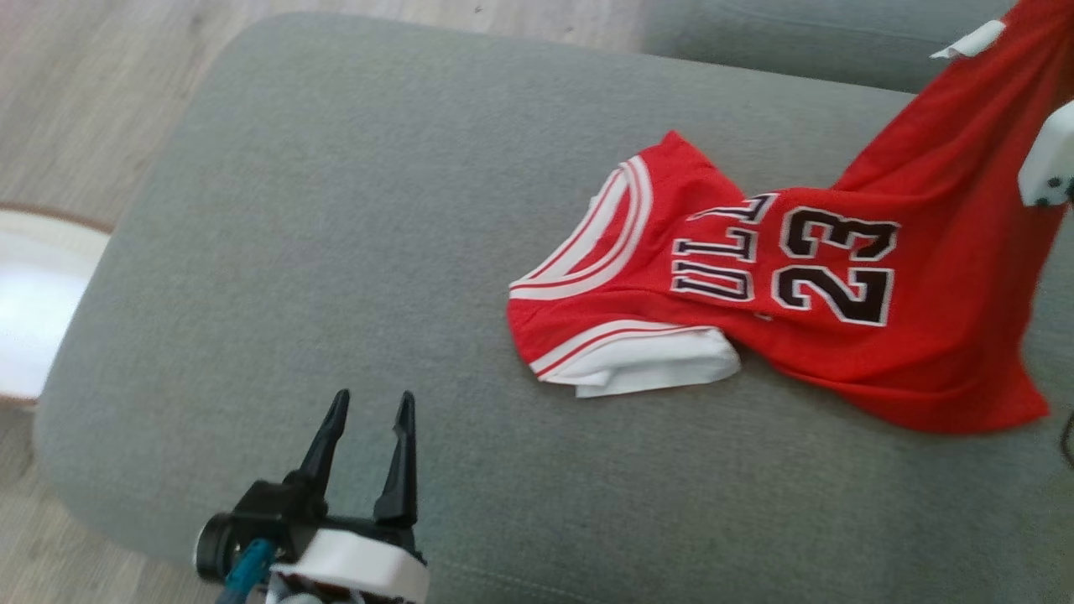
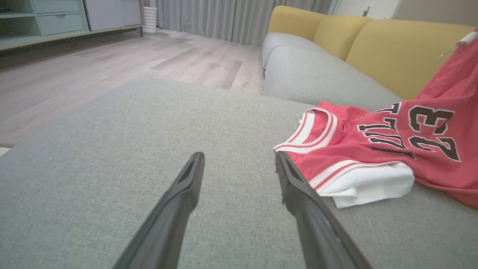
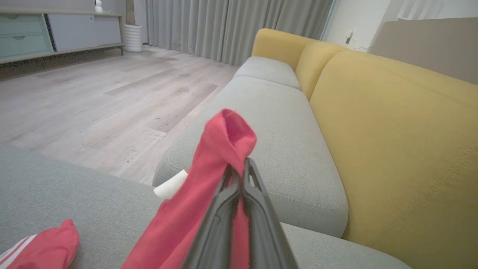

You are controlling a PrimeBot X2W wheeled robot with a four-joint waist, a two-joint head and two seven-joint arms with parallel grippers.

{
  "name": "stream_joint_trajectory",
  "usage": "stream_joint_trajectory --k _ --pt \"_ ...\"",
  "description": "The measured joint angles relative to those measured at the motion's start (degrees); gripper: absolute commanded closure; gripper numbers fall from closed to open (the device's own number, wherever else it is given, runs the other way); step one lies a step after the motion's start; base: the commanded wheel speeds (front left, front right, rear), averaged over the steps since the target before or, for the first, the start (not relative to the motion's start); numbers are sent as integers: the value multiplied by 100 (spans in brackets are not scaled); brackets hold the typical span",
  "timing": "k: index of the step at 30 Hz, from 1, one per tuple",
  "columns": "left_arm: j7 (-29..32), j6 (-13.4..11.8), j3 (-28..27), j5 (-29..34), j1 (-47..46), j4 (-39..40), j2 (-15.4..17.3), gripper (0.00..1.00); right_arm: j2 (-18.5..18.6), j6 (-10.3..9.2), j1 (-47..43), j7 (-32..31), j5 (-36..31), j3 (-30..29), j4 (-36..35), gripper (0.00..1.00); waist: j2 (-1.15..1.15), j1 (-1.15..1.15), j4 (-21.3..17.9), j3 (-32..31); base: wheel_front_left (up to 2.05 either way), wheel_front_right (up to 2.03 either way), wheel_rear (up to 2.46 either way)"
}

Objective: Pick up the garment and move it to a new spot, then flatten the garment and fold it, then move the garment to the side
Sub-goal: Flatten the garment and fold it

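- Grip: the right pincer (image 3: 239, 164) is clenched on a bunched red edge of the garment (image 1: 839, 319). A fold of cloth pokes out just past its fingertips, and the rest trails down and away below its fingers.
- The left pincer (image 1: 369, 403) is released, its 2 fingers spread wide with nothing between them. It hovers over the bare grey cushion (image 1: 319, 252). The garment's collar end lies ahead of it and off to its right, near but apart.
- Step in hand, as I judge it: carrying the garment to a new spot. Only 1 edge is raised, while the collar end rests on the cushion, well below the right pincer.
- To do it well, the right pincer should lift higher before it travels, so the low end hangs free rather than dragging and twisting. The pinch is on a thin bunch, so a firm squeeze and a slow sweep seem wise. The open cushion ahead of the left pincer looks roomy enough for spreading.
- Look: a red sleeveless jersey with white-and-red striped trim at the neck and armhole, and a black 23 (image 1: 835, 264) outlined in white beside partly folded letters. A white layer shows at 1 armhole, and a small white tag (image 1: 969, 39) sits near the held edge. The cloth seems thin and slack.
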State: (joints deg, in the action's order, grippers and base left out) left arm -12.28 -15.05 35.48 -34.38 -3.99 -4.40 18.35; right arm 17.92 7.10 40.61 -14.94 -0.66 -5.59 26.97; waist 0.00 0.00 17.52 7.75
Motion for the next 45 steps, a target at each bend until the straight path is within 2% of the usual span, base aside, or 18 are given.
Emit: stream_joint_trajectory --k 2,3,5,9,14,20,23,29,36,45 --pt "-36 51 32 1 -88 -55 -56 0 113 0 209 237 -11 33 443 100 0 0 102 50 0 0 0" --pt "-40 55 53 1 -125 -76 -79 0 157 0 296 408 -80 31 633 93 0 0 153 76 0 0 0" --pt "-41 98 94 1 -186 -99 -112 0 224 0 448 815 -225 -47 920 0 0 0 231 133 0 0 0" --pt "-48 100 126 10 -191 -178 -141 0 202 0 749 1324 -516 -318 1429 0 0 0 293 211 0 0 0" --pt "-49 147 151 10 -195 -264 -160 0 -142 0 813 1685 -598 -287 1819 0 0 0 155 169 0 0 0" --pt "-49 153 165 10 -300 -318 -174 0 -326 0 772 1929 -427 -137 1903 0 0 0 -85 79 0 0 0" --pt "-47 182 163 9 -395 -388 -182 0 -408 0 521 2081 -244 -44 1724 0 0 0 -245 0 0 0 0" --pt "105 300 203 5 -477 -792 -208 0 -727 0 -514 2148 -33 -43 926 0 0 -1 -604 -178 0 0 0" --pt "369 453 283 -114 -977 -1601 -339 0 -1214 0 -1936 1647 18 281 -800 0 0 -1 -1097 -250 0 0 0" --pt "754 705 302 -359 -1540 -2650 -492 0 -1394 0 -3093 1107 218 646 -2620 0 0 -1 -1622 -19 0 0 0"
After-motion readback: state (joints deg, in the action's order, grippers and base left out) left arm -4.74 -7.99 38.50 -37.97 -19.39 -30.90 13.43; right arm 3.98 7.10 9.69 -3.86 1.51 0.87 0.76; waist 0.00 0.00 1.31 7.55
